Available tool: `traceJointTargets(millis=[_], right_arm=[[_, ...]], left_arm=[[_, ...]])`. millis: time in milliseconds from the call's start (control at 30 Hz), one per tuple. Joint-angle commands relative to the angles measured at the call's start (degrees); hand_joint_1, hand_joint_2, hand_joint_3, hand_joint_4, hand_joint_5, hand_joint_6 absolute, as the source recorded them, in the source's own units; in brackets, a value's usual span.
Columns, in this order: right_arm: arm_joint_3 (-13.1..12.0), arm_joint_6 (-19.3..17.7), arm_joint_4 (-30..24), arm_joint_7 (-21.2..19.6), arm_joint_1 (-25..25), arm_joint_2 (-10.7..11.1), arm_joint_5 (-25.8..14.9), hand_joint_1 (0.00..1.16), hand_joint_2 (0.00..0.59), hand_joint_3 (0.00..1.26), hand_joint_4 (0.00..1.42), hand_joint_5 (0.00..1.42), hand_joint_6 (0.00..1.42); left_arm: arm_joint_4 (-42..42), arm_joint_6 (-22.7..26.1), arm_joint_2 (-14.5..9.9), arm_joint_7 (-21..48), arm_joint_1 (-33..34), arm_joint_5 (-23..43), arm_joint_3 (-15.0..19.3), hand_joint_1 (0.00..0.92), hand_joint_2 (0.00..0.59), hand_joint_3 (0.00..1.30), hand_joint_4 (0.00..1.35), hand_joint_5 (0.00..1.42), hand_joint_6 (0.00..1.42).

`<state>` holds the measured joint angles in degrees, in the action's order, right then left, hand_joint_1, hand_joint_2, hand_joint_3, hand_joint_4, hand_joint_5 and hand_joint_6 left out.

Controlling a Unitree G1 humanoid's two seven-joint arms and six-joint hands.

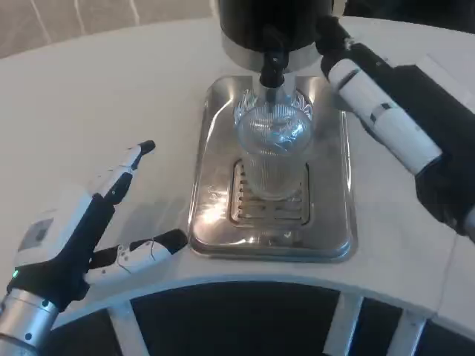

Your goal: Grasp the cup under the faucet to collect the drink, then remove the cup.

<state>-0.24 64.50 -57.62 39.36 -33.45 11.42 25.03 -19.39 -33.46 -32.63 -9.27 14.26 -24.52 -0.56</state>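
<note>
A clear ribbed glass cup (272,152) stands upright on the grate of a silver drip tray (334,222), directly below the black faucet (272,68) of a dark dispenser (271,22). My left hand (89,222) hovers over the table left of the tray, fingers spread and holding nothing, about a hand's width from the cup. From the upper right my right hand (371,93) reaches in, its white and black fingers stretched to the dispenser's side just right of the faucet. Its fingertips (332,31) are near the dispenser body; how the other fingers lie is hidden.
The white table (96,96) has a curved front edge close under my left hand. The dispenser stands at the back of the tray. Bare table lies left of the tray and also right of it, under my right forearm.
</note>
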Motion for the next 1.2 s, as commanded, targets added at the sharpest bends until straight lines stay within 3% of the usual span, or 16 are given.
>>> traceJointTargets(millis=[33,467,700,1200], right_arm=[[-0.51,2.11,-0.73,-2.12,0.31,1.81,-4.77,0.00,0.537,0.00,0.00,0.00,0.05],[-1.46,1.73,2.61,-9.19,-1.27,6.00,-16.57,0.00,0.538,0.00,0.00,0.00,0.05],[-1.41,1.94,0.55,-11.76,-0.26,8.20,-21.46,0.00,0.539,0.00,0.00,0.00,0.05],[-2.49,1.08,0.08,-16.71,-0.91,12.05,-26.44,0.00,0.539,0.00,0.00,0.00,0.05]], left_arm=[[-0.65,0.82,0.41,1.29,0.59,0.36,-0.12,0.047,0.086,0.09,0.05,0.12,0.20],[-2.38,0.56,0.01,2.35,0.38,1.03,0.34,0.040,0.087,0.10,0.05,0.12,0.20],[-2.39,0.80,-0.16,2.46,0.08,1.37,0.45,0.039,0.087,0.10,0.05,0.12,0.20],[-2.12,0.97,-0.24,2.72,-0.53,1.89,0.60,0.036,0.085,0.11,0.05,0.12,0.20]])
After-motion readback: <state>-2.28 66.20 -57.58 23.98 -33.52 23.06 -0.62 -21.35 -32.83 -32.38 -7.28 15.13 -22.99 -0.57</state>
